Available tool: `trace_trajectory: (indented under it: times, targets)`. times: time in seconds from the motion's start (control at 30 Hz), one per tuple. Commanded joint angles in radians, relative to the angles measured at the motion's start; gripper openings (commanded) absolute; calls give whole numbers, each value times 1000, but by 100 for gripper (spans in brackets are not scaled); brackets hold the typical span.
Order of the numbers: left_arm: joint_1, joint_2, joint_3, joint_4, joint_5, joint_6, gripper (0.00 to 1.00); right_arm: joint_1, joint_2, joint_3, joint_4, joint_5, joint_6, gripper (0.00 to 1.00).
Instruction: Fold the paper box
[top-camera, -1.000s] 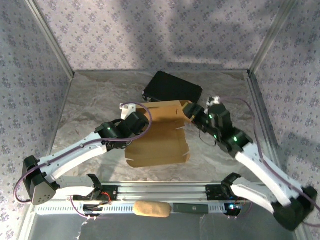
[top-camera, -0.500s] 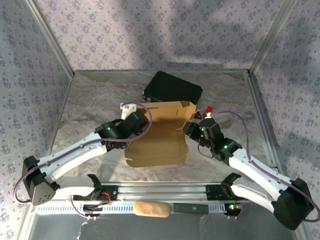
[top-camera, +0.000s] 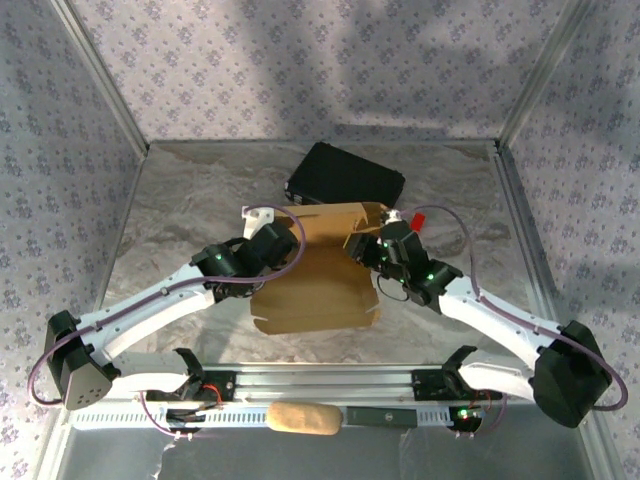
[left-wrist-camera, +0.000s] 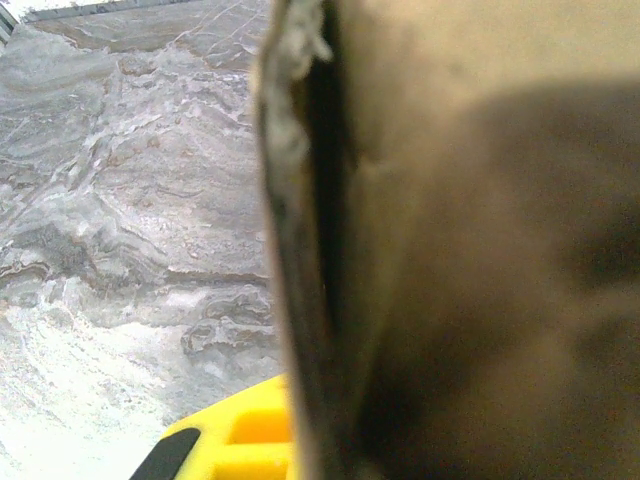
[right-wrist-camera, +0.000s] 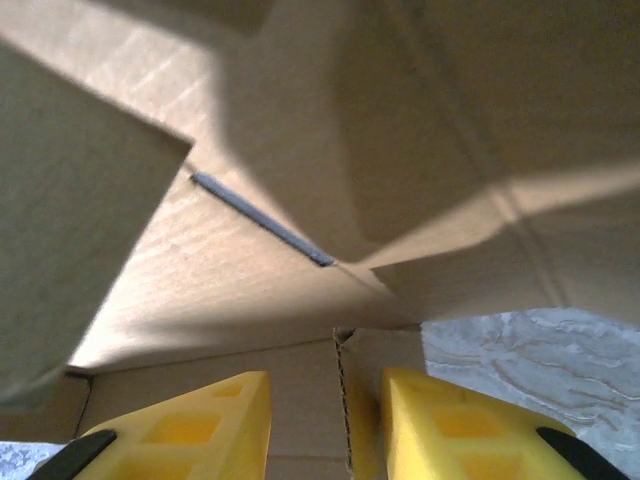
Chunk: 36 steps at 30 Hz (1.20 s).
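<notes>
The paper box (top-camera: 315, 275) is a tan cardboard sheet, partly folded, lying mid-table. My left gripper (top-camera: 262, 224) is at the sheet's upper left corner, shut on the cardboard. In the left wrist view the cardboard's edge (left-wrist-camera: 300, 250) runs down beside one yellow finger (left-wrist-camera: 235, 440), and the other finger is hidden behind the sheet. My right gripper (top-camera: 360, 245) is at the sheet's upper right flap. In the right wrist view the right gripper (right-wrist-camera: 325, 405) stands open around a flap's cut edge (right-wrist-camera: 345, 400). That edge lies close to the right finger (right-wrist-camera: 440, 420) and apart from the left finger.
A black hard case (top-camera: 345, 178) lies just behind the cardboard. Patterned walls with metal posts close in the table on three sides. A tan oblong object (top-camera: 303, 419) rests on the rail between the arm bases. Bare marbled tabletop (top-camera: 180, 215) lies to the left.
My right arm has swung left onto the cardboard's right flap, and its jaws have narrowed around the flap's edge. The left arm has kept its grip and place.
</notes>
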Motion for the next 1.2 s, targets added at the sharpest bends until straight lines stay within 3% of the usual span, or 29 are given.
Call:
trace_trajectory:
  times: [0.0, 0.2, 0.33, 0.4, 0.53, 0.7, 0.83, 0.97, 1.17]
  targets:
    - [-5, -13, 13, 41, 15, 11, 0, 23, 26, 28, 31, -11, -11, 35]
    - [8, -30, -9, 70, 46, 18, 0, 57, 47, 67, 21, -41, -60, 33]
    - [82, -44, -29, 96, 139, 62, 0, 46, -28, 124, -81, -80, -198, 34]
    - [136, -54, -35, 124, 230, 109, 0, 6, -86, 148, -119, -180, -288, 40]
    - [293, -76, -34, 172, 481, 216, 0, -172, -190, 178, -145, -508, -373, 54]
    - [491, -106, 3, 152, 817, 320, 0, -430, -299, 221, -121, -764, -342, 54]
    - [603, -103, 25, 137, 1079, 402, 0, -592, -295, 246, 9, -959, -230, 51]
    - [680, -68, 36, 145, 1251, 440, 0, -617, -216, 266, 67, -1083, -222, 42]
    - [705, 0, 56, 134, 1291, 472, 0, -597, -149, 244, 165, -1163, -205, 35]
